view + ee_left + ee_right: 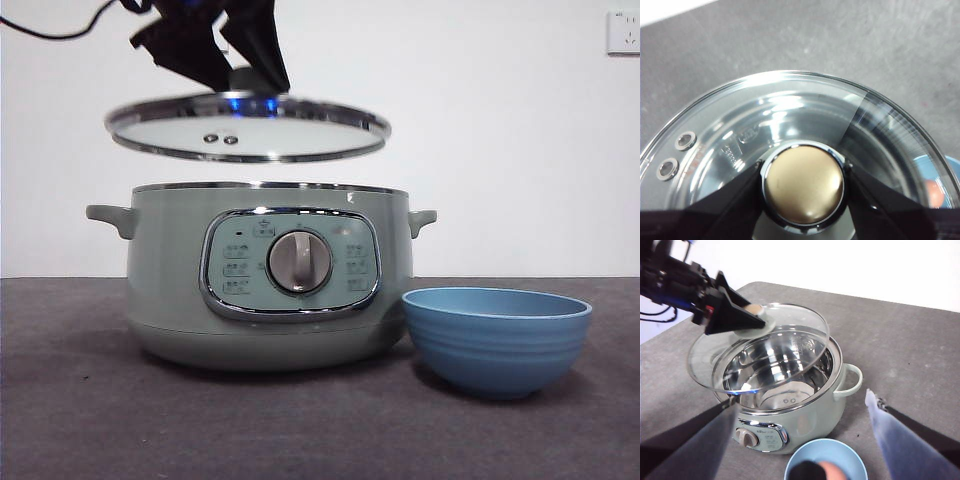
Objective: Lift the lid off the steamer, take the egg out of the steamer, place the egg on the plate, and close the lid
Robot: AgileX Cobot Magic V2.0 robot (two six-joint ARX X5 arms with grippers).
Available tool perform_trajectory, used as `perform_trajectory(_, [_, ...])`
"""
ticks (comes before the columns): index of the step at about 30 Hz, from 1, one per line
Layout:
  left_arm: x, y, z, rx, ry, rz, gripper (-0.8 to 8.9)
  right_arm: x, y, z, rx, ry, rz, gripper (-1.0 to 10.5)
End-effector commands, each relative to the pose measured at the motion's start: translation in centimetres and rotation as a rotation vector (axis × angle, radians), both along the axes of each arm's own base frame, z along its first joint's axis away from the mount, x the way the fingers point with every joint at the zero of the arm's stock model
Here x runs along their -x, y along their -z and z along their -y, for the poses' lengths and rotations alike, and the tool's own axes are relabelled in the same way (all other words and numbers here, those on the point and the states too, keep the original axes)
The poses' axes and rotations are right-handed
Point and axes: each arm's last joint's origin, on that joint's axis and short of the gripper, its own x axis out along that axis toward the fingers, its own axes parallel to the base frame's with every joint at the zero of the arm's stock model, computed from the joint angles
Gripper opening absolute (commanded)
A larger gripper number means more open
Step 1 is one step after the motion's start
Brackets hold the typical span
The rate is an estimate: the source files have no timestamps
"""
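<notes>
The glass lid [250, 128] hangs level just above the open green steamer [270, 275]. My left gripper [803, 176] is shut on its knob [803, 184] and shows from above in the front view [225, 45]. In the right wrist view the lid [760, 347] is shifted off the steamer [790, 405], baring its steel inside. The blue plate [497, 338] stands right of the steamer. A peach rounded thing, apparently the egg [832, 470], lies in the plate [850, 457], partly hidden by a dark blur. My right gripper [802, 399] hovers open above steamer and plate.
Grey table [80, 420] runs under everything, with a white wall behind. A wall socket [622, 32] sits at the upper right. A black cable [50, 30] trails at the upper left.
</notes>
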Motion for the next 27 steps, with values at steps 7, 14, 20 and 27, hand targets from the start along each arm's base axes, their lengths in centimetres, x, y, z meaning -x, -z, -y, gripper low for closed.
perform_trajectory(7, [-1.1,0.3,0.8,0.012,0.010,0.037,-0.09,0.0,-0.1,0.0,-0.011,0.006,-0.001,4.4])
perform_trajectory(14, [-1.6,1.3,1.4,0.003,0.016,0.015,-0.08,0.0,-0.1,0.0,-0.011,0.006,-0.001,4.4])
perform_trajectory(20, [-1.6,1.4,1.5,0.003,0.015,0.011,-0.09,0.0,-0.1,0.0,-0.011,0.006,-0.002,4.4])
perform_trajectory(27, [-1.8,1.8,1.8,0.013,0.008,-0.007,-0.09,0.0,-0.1,0.0,-0.011,0.006,-0.001,4.4])
